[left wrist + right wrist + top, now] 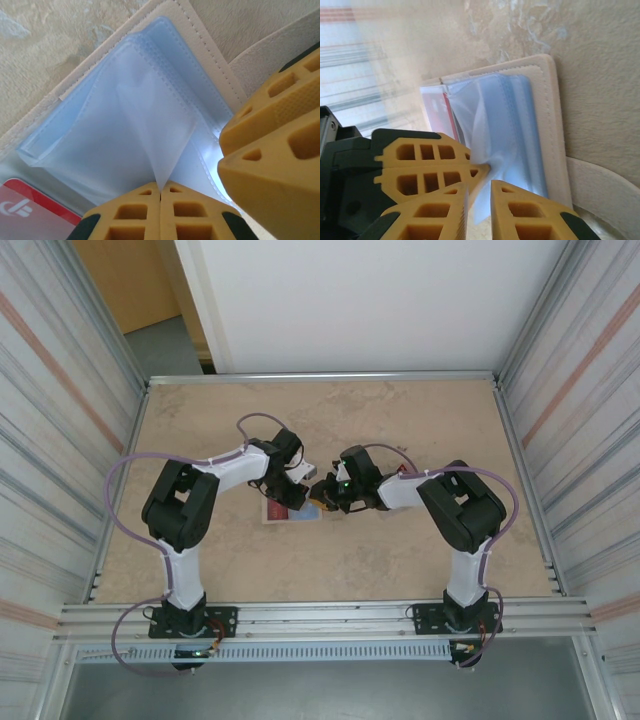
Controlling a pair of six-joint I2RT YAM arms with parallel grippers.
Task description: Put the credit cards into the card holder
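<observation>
The beige card holder [276, 511] lies open on the table between the two arms, its pale blue inner pockets [100, 130] facing up. My left gripper [161, 189] is shut on a thin clear pocket sheet and lifts it into a tent. My right gripper [480, 194] is right beside it, its jaws slightly apart with nothing between them. One red credit card [30, 207] lies at the holder's left side, partly under clear plastic [446, 107]. The grippers [316, 488] meet tip to tip over the holder.
The holder's stitched beige edge [553, 125] and a curved beige tab [605, 192] lie on the mottled tan tabletop [400, 420]. Metal rails and corrugated walls [60, 440] border the table on both sides.
</observation>
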